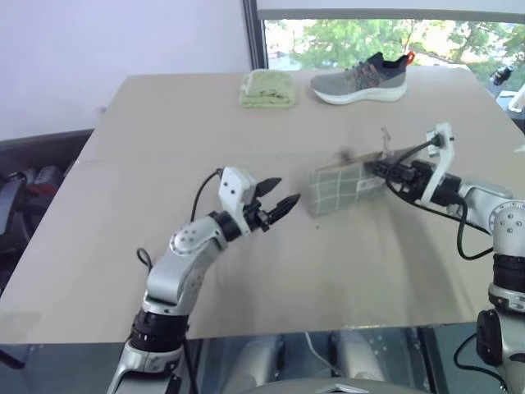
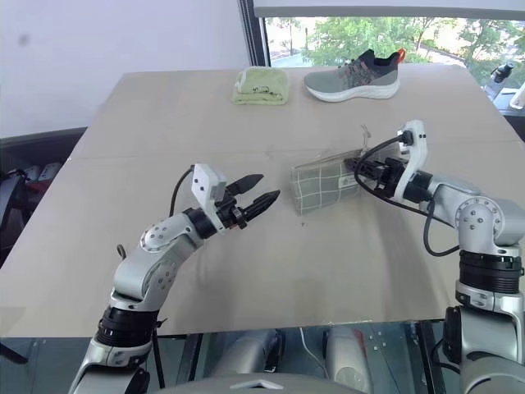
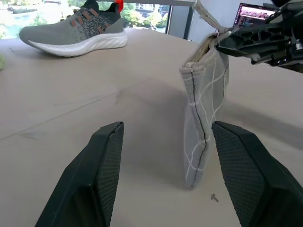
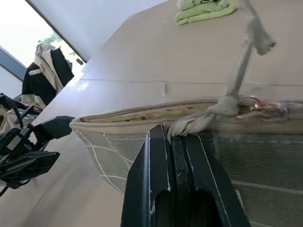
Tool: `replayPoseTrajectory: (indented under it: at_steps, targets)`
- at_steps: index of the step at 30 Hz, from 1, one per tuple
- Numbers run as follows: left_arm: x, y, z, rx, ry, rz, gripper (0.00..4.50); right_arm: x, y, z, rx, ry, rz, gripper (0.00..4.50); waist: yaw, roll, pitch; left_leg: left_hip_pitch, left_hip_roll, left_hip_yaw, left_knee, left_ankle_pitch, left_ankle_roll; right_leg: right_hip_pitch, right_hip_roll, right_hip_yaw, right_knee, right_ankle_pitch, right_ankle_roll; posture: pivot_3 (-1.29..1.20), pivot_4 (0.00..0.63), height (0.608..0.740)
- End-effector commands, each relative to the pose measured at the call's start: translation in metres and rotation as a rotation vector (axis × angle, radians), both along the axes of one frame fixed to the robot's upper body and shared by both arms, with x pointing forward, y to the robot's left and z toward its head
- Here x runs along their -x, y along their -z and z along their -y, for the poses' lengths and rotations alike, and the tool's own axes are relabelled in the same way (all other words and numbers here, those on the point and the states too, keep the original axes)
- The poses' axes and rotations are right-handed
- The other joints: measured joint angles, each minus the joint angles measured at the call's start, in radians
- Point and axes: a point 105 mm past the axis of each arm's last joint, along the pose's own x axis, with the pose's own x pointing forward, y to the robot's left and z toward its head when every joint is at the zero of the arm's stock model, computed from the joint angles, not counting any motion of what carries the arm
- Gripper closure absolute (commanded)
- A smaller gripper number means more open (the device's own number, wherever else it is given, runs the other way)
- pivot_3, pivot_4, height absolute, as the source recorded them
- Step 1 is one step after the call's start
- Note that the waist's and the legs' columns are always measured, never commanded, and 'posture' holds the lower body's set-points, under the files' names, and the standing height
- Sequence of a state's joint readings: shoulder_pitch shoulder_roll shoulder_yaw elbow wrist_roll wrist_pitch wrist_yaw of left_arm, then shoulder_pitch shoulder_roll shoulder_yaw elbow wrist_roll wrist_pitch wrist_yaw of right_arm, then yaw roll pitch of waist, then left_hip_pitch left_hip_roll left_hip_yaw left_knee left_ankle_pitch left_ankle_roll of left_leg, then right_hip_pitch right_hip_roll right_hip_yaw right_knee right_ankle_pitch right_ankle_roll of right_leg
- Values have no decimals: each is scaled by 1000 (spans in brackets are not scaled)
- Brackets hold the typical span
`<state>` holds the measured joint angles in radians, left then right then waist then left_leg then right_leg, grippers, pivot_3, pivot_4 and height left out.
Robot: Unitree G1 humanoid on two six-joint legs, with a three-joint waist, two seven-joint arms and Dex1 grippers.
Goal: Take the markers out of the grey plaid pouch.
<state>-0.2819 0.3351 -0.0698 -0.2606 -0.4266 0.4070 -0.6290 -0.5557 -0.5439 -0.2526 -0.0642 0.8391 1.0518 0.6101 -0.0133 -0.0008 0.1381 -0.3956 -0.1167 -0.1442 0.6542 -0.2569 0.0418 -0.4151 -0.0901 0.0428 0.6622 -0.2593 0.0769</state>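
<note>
The grey plaid pouch point(image 1: 343, 187) stands on its lower edge at the table's middle right, its zipper side up. My right gripper point(image 4: 173, 135) is shut on the pouch's top edge by the knotted zipper-pull cord point(image 4: 239, 75), holding it upright. The zipper is parted, and tan dotted lining point(image 4: 142, 117) shows in the slit. The markers are hidden. My left gripper point(image 1: 277, 195) hovers open just left of the pouch point(image 3: 203, 109), pointing at its near end with nothing between its fingers point(image 3: 106, 156).
A grey sneaker point(image 1: 361, 78) and a folded yellow-green cloth point(image 1: 267, 88) lie at the far edge of the tan table point(image 1: 164, 123). A dark jacket point(image 4: 45, 66) hangs beyond the table's left side.
</note>
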Motion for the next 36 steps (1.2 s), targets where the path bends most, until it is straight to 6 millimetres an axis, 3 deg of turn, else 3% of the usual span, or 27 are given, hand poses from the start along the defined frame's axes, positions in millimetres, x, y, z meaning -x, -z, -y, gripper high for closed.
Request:
replayPoseTrajectory:
  at_steps: [1, 5, 12, 14, 20, 25, 31, 36]
  targets:
    - [-2, -14, 11, 39, 48, 26, 1460, 7, -16, -13, -16, -54, 62, 4500, 0, 0, 0, 0, 0, 0, 0, 0, 0, 0, 0, 0, 0, 0, 0, 0, 150, 740]
    - [-3, -17, 23, 42, 102, 22, 1460, 7, -15, -18, -19, -62, 63, 4500, 1, 0, 0, 0, 0, 0, 0, 0, 0, 0, 0, 0, 0, 0, 0, 0, 150, 740]
    - [-2, -2, 32, -10, 160, -26, 1460, 7, -19, -19, -20, -62, 76, 4500, -1, 0, 0, 0, 0, 0, 0, 0, 0, 0, 0, 0, 0, 0, 0, 0, 150, 740]
    - [-5, 2, 30, -20, 144, -38, 1986, 7, -19, -17, -18, -53, 79, 4500, 0, 0, 0, 0, 0, 0, 0, 0, 0, 0, 0, 0, 0, 0, 0, 0, 150, 740]
    - [-9, 1, 28, -32, 124, -22, 4292, 9, -18, -10, -13, -30, 84, 4500, 0, 0, 0, 0, 0, 0, 0, 0, 0, 0, 0, 0, 0, 0, 0, 0, 150, 740]
    - [-9, 0, 27, -49, 109, 10, 4292, 20, -21, -13, -15, -77, 103, 4500, 1, 0, 0, 0, 0, 0, 0, 0, 0, 0, 0, 0, 0, 0, 0, 0, 150, 740]
    - [-3, 3, 26, -77, 139, -3, 4292, 52, -18, -39, -29, -291, 98, 4500, -1, 0, 0, 0, 0, 0, 0, 0, 0, 0, 0, 0, 0, 0, 0, 0, 150, 740]
    - [0, -5, 15, -126, 126, 81, 4292, 56, -10, -50, -28, -322, 69, 4500, 0, 0, 0, 0, 0, 0, 0, 0, 0, 0, -1, 0, 0, 0, 0, 0, 150, 740]
